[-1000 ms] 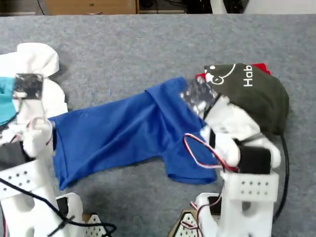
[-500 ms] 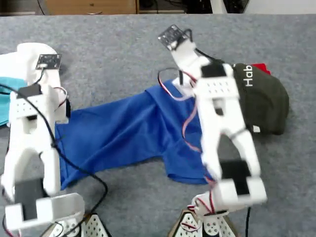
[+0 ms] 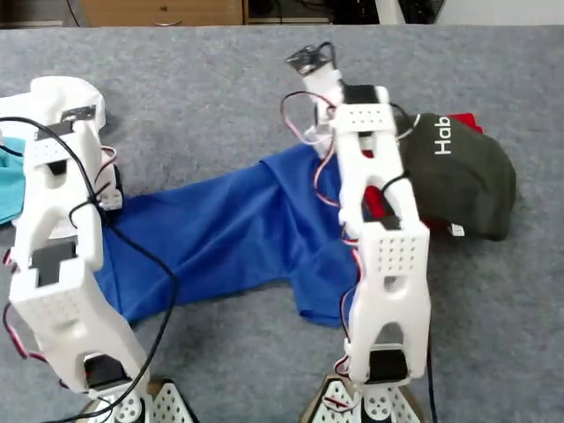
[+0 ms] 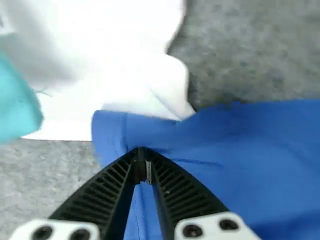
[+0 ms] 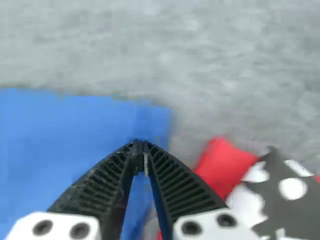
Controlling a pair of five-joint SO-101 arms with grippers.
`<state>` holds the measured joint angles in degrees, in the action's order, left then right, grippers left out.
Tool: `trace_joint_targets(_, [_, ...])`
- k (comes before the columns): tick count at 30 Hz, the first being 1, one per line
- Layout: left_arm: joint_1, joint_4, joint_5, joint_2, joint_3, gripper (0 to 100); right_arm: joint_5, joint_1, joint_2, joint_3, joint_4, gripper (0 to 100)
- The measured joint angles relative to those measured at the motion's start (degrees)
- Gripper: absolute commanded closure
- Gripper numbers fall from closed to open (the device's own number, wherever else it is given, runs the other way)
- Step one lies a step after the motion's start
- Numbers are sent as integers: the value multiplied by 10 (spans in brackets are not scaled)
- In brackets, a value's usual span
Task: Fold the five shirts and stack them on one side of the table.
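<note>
My left gripper (image 4: 141, 167) is closed tip to tip on the blue shirt (image 3: 220, 238) at its end beside the white shirt (image 4: 100, 60). My right gripper (image 5: 140, 157) is likewise pinched narrow over the opposite far corner, near the red shirt (image 5: 220, 165). I cannot tell whether either has cloth caught. The blue shirt lies flat mid-table (image 3: 220, 79), its long axis running between my arms, the right end angled away.

A grey carpet-like mat (image 3: 194, 79) covers the work surface, with a wooden cabinet (image 3: 163, 11) behind it.
</note>
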<state>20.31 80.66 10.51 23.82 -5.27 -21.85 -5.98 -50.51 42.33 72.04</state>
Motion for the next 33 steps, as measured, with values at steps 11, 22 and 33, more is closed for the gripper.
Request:
trace_joint_targets(11, [21,155,-4,131,-252,981,0,23,-117,295,147,997])
trace_joint_targets(22, [-11,194,-4,30,-208,981,0,-48,-115,481,295,997])
trace_joint_targets(33, [-38,6,-4,-57,63,981,0,-69,-183,382,245,997])
